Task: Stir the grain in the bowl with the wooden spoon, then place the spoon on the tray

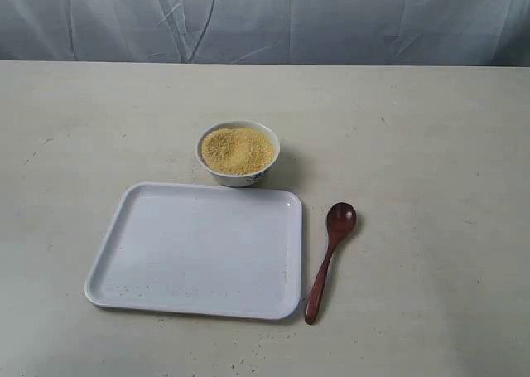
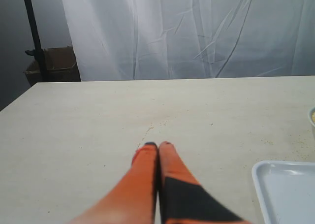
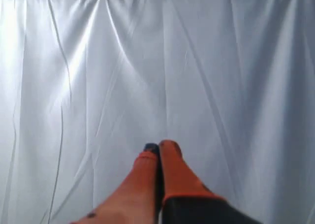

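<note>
We see the dark reddish-brown wooden spoon (image 1: pixel 330 261) on the table (image 1: pixel 431 145) just beside the flat white rectangular tray (image 1: pixel 199 244), near the small white bowl (image 1: pixel 240 176) of yellow grain (image 1: pixel 238 149). Our left gripper (image 2: pixel 158 144) and right gripper (image 3: pixel 160 146) are clenched, empty.

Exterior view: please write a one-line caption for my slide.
A bowl of yellow grain beyond a white tray, with the wooden spoon lying on the table beside the tray's right edge.

The left gripper (image 2: pixel 158 144) is showing two tapering orange fingers with small black tips and a black patch over one finger's base, and the right gripper (image 3: pixel 158 146) is wearing the same orange, dark tips and black base.
</note>
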Robot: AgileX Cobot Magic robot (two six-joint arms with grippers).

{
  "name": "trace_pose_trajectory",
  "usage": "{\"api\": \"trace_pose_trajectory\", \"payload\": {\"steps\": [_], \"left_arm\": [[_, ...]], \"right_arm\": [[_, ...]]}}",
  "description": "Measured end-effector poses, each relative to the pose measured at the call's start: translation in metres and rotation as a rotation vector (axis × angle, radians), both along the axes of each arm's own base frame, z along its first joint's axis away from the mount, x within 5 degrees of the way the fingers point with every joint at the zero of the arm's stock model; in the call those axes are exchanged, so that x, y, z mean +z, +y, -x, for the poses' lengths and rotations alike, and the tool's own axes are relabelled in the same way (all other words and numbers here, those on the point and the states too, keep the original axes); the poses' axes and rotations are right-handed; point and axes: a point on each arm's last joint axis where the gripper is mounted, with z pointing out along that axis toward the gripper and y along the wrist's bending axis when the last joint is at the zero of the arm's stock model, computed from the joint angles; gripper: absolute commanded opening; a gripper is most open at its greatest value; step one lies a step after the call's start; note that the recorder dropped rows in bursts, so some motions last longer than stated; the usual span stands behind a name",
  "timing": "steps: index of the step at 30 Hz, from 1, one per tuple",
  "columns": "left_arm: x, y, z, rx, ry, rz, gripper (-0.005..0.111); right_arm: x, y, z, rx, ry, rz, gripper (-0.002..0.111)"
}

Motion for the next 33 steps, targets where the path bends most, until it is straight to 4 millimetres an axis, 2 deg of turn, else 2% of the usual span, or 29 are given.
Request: {"api": "trace_pose_trajectory", "payload": {"steps": [5, 8, 11, 13, 15, 19, 21, 24, 28, 33], "left_arm": [[0.0, 0.0, 0.0, 0.0, 0.0, 0.0, 0.0], [0.0, 0.0, 0.0, 0.0, 0.0, 0.0, 0.0], [0.0, 0.0, 0.0, 0.0, 0.0, 0.0, 0.0], [0.0, 0.0, 0.0, 0.0, 0.0, 0.0, 0.0], [0.0, 0.0, 0.0, 0.0, 0.0, 0.0, 0.0], [0.0, 0.0, 0.0, 0.0, 0.0, 0.0, 0.0], [0.0, 0.0, 0.0, 0.0, 0.0, 0.0, 0.0], [0.0, 0.0, 0.0, 0.0, 0.0, 0.0, 0.0], [0.0, 0.0, 0.0, 0.0, 0.0, 0.0, 0.0], [0.0, 0.0, 0.0, 0.0, 0.0, 0.0, 0.0]], "right_arm": [[0.011, -0.003, 0.009, -0.026, -0.157, -0.023, -0.001], [0.012, -0.003, 0.01, -0.029, -0.171, -0.024, -0.001], [0.008, -0.002, 0.006, -0.021, -0.111, -0.012, -0.001], [0.004, 0.0, 0.0, -0.032, 0.001, 0.047, -0.001], [0.01, 0.001, -0.009, -0.04, 0.127, 0.09, -0.001], [0.043, 0.005, -0.03, 0.004, 0.314, 0.06, -0.001], [0.06, 0.012, -0.048, 0.062, 0.456, 0.071, -0.001], [0.069, 0.026, -0.077, 0.179, 0.74, 0.114, -0.001], [0.058, 0.039, -0.117, 0.272, 1.047, 0.135, -0.001], [0.023, 0.047, -0.144, 0.321, 1.318, 0.148, -0.001]]}}
